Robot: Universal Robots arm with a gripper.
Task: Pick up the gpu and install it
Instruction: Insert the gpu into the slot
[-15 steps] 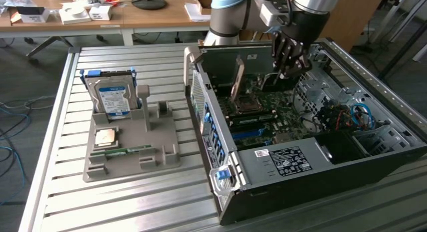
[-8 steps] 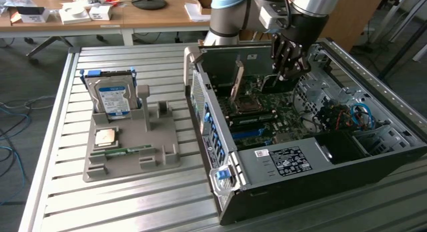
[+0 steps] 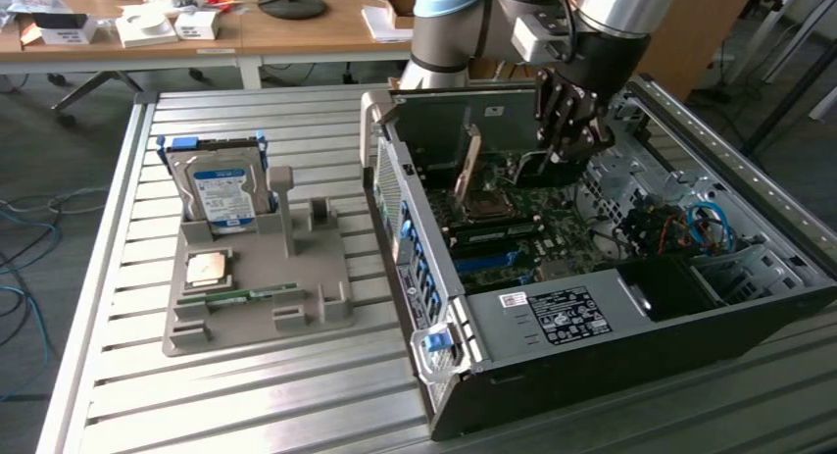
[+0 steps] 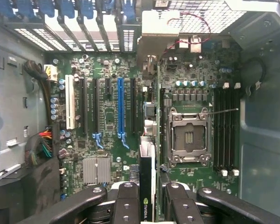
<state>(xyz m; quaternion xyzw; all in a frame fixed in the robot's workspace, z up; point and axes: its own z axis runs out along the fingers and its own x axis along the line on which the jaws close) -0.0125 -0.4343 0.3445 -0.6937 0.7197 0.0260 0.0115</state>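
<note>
Counter [image 3: 262, 405]: slatted metal, and it carries everything below the pincer.
Computer case [image 3: 771, 277]: lies open-sided on the counter, with the pincer down inside it.
Arm [image 3: 628, 13]: reaches into the case from above.
Motherboard [image 4: 107, 121]: green, directly beneath the pincer on the case floor.
Holder [image 3: 320, 307]: grey moulded stand outside the case, well apart from the pincer toward the exterior view's left.
Hard drive [image 3: 222, 189]: stands upright in the holder, well apart from the pincer.
gpu [image 3: 467, 162] [image 4: 147, 177]: stands on edge between the pincer's fingers, over the motherboard. Its pale bracket end points away from the pincer toward the case wall with the blue clips. I cannot tell whether its lower edge sits in a slot.
Pincer [image 3: 571, 150] [image 4: 151, 200]: pinching the gpu by its upper edge, with a black finger [image 4: 126, 200] on each side of the card.
CPU socket [image 4: 189, 137]: empty metal frame on the motherboard, below the pincer and just beside the gpu.
Blue slot [image 4: 121, 109]: near the gpu, on the side opposite the CPU socket.
Memory stick [image 3: 242, 295]: stands on its long edge in the holder, well apart from the pincer.
</note>
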